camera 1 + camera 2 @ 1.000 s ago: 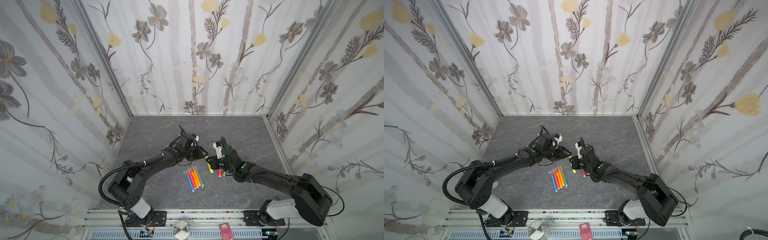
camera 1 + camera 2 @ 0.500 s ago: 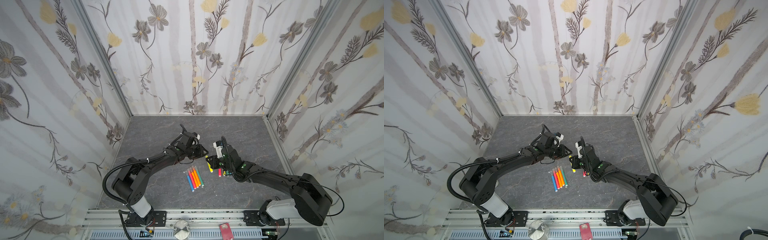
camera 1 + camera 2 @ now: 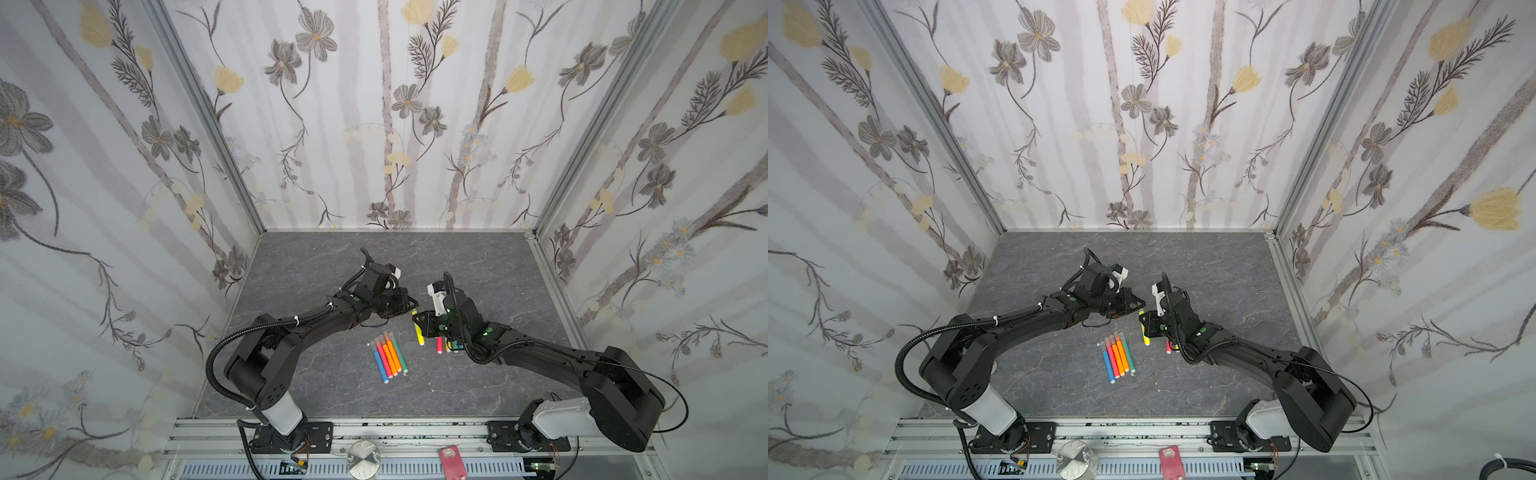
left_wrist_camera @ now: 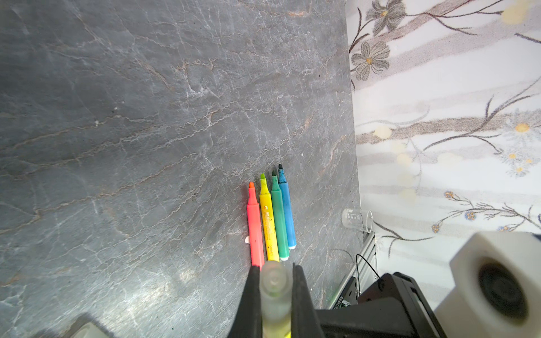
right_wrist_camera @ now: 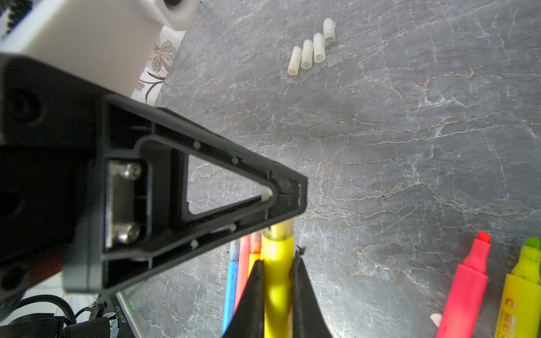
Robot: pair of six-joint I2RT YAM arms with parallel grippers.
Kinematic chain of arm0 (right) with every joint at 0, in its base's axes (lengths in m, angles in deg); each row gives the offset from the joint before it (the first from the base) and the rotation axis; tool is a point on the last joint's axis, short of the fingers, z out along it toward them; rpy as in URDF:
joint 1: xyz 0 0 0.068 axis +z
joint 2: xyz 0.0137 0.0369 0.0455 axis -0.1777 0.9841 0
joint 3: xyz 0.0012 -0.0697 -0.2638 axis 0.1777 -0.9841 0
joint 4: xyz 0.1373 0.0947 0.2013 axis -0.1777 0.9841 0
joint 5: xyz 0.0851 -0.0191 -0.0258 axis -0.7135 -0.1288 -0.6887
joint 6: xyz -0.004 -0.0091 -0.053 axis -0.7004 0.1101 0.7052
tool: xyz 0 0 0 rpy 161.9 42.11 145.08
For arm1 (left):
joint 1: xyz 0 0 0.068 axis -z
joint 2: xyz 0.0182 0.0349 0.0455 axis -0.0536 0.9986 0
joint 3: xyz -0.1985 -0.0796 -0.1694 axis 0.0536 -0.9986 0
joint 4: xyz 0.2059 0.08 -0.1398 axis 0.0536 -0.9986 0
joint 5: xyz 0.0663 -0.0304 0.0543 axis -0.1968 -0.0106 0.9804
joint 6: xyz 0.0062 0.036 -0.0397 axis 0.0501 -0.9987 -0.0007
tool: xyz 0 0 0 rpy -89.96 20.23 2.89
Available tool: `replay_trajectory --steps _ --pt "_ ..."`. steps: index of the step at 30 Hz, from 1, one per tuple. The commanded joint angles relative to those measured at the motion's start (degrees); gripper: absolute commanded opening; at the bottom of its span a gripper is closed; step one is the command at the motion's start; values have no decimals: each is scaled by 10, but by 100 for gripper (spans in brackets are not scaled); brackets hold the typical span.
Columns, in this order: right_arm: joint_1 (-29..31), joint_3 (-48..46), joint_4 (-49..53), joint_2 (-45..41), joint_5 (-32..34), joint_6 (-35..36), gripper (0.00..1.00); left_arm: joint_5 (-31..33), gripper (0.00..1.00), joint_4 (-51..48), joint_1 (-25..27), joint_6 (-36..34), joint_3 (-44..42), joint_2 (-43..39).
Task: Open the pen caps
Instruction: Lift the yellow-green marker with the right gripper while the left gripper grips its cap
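At the middle of the desk [image 3: 324, 266], the left jaws are pinched shut on the translucent cap [image 4: 275, 288] of the yellow pen [image 5: 278, 263] while the right jaws clasp its barrel, so the pull-off is in hand and next calls for drawing straight apart along the pen.

"Where was the yellow pen [image 3: 419, 334]?"

"Just right of centre in both top views. The right tool [image 5: 278, 259] pinched its barrel, and the left tool [image 4: 275, 266] clamped its translucent cap [image 4: 275, 289], which was on the pen."

"And the others?"

"Five capped pens [image 3: 388, 358] lay side by side at centre: blue, pink, two orange, green. Four uncapped pens [image 4: 270, 219], pink, yellow, green and blue, lay side by side with their tips bare. Four loose caps [image 5: 311, 46] lay in a tight row, well apart from them."
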Motion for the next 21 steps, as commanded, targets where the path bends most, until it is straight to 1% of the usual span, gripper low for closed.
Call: replay_trajectory --steps 1,2,4,8,13,17,21 --pt "1 -7 -32 0 -2 1 32 3 0 22 -1 23 1 2" --pt "1 -9 -36 -1 -2 1 35 6 0 23 -2 33 1 3" --pt "1 -15 -44 -2 -1 1 37 10 0 25 -1 56 1 7" --pt "1 -29 -67 -5 1 -3 38 7 0 39 -2 84 -3 16" --pt "1 -27 -66 1 5 3 34 -6 0 61 -1 105 -3 23" --pt "0 -31 -72 1 9 4 26 -10 0 71 -1 115 -3 21" --pt "1 -30 -76 7 9 4 23 -19 0 86 -1 127 -7 21"
